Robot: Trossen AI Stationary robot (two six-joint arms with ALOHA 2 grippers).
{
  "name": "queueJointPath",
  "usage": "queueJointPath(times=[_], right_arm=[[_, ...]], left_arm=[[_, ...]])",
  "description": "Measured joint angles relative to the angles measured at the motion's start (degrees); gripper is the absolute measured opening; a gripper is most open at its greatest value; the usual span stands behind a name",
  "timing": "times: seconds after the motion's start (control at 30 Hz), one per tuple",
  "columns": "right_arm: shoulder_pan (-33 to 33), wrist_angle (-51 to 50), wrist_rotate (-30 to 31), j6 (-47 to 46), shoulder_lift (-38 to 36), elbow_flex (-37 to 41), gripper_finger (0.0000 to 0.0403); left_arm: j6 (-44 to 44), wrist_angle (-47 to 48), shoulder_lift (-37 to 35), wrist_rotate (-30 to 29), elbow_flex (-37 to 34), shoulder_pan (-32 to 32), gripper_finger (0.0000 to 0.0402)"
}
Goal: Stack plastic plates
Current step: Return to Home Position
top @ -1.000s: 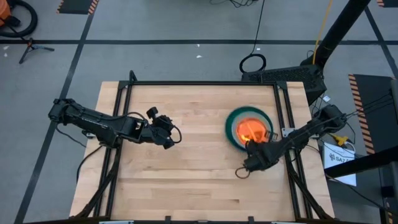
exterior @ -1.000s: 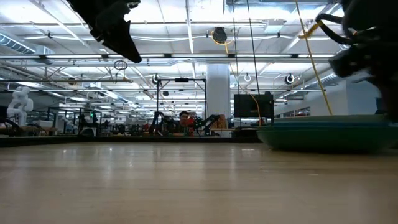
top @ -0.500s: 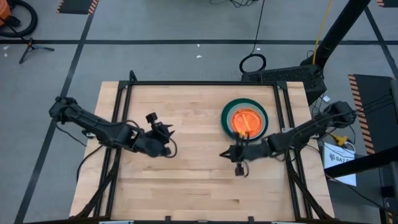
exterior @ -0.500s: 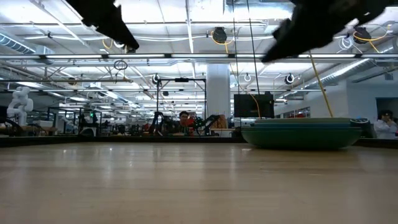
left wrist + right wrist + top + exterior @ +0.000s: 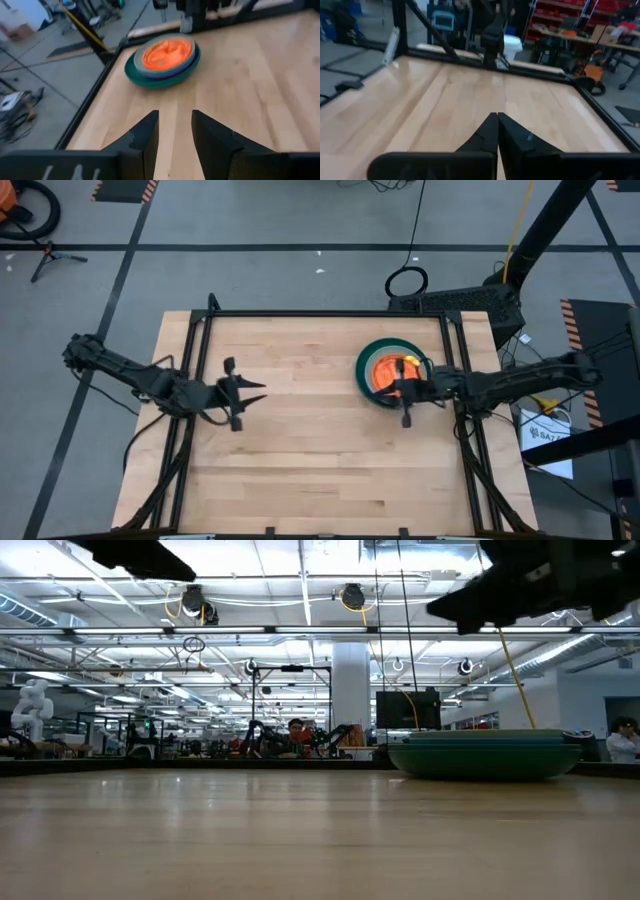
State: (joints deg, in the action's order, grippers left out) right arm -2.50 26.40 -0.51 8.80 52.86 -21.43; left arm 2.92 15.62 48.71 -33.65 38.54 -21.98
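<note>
The plastic plates [image 5: 388, 370] stand in one stack on the table's right half: a dark green plate at the bottom, a purple rim above it, translucent orange on top [image 5: 167, 51]. The bottom plate [image 5: 485, 758] rests on the wood. My right gripper [image 5: 392, 390] is shut [image 5: 496, 119], hangs high over the stack's near edge [image 5: 440, 610] and points toward the table's left. My left gripper [image 5: 255, 388] is open [image 5: 175, 120], hovers over the table's left half and points at the stack. Neither gripper holds anything.
A black metal frame [image 5: 320, 313] runs around the wooden tabletop [image 5: 320, 470]. The middle and the near part of the table are bare wood. Beyond the far edge the low view shows a workshop with a person [image 5: 296, 728] far off.
My right gripper rose from the table just near the stack, swung toward the left, then moved toward the far edge until it hung over the stack, turning level. The stack slid a little toward the left and far edges. My left gripper drew back toward the left edge.
</note>
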Motion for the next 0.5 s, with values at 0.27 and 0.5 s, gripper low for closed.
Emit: queueJointPath(times=[0.27, 0.5], right_arm=[[-0.25, -1.75, 0.16, -2.78, -15.60, 9.75, 0.0000], [-0.25, -3.82, 0.44, -2.45, -25.66, 15.36, 0.0000]], left_arm=[[1.04, -6.43, -16.63, 5.57, -9.51, 2.18, 0.0122], [0.82, -8.25, -28.40, 6.70, -15.57, 3.33, 0.0122]])
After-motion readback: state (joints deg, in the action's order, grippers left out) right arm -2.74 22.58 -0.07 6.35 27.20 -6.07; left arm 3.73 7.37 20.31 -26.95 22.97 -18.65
